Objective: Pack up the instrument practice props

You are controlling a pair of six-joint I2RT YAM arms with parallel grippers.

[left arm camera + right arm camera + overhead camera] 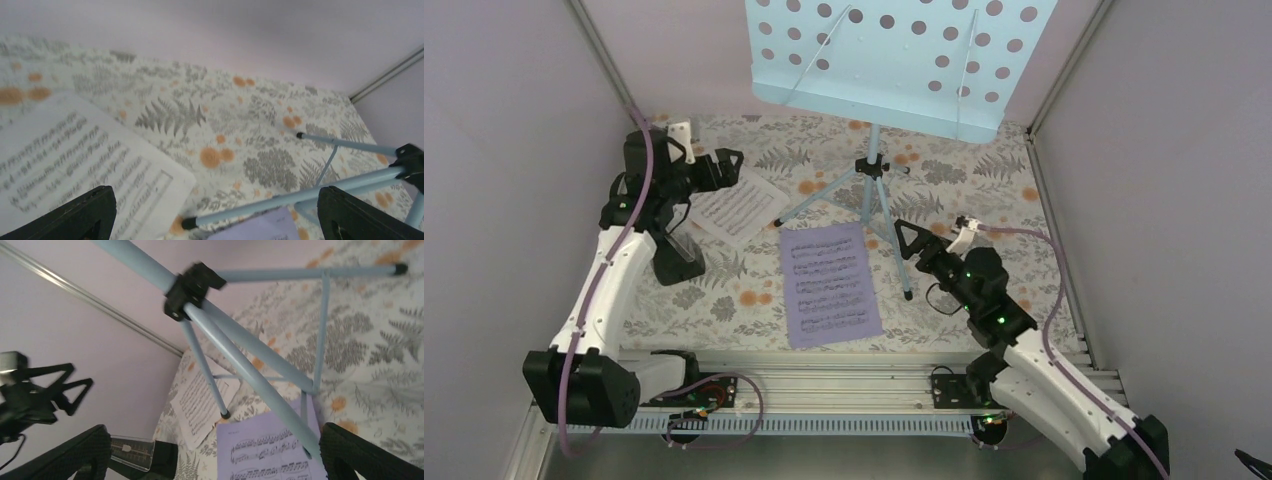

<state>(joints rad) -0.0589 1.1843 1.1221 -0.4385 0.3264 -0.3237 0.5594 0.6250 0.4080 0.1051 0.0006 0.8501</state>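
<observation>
The light blue music stand's hole-dotted tray (pixel 894 60) stands at the back, its tripod legs (pixel 869 190) spread on the floral cloth. The lavender sheet of music (pixel 829 285) lies flat in the middle, one stand leg resting just past its right edge. The black wedge-shaped box (pixel 679 260) stands at the left, under my left arm. My left gripper (pixel 706 150) is open and empty above a white sheet. My right gripper (pixel 936 232) is open and empty, facing the tripod legs (pixel 240 355) and the lavender sheet (pixel 265 450).
A white sheet of music (pixel 734 210) lies at the back left, also in the left wrist view (pixel 75 160) and the right wrist view (pixel 200 400). The black box (pixel 145 455) has a clear front. Lilac walls close in three sides. A metal rail (pixel 844 375) runs along the near edge.
</observation>
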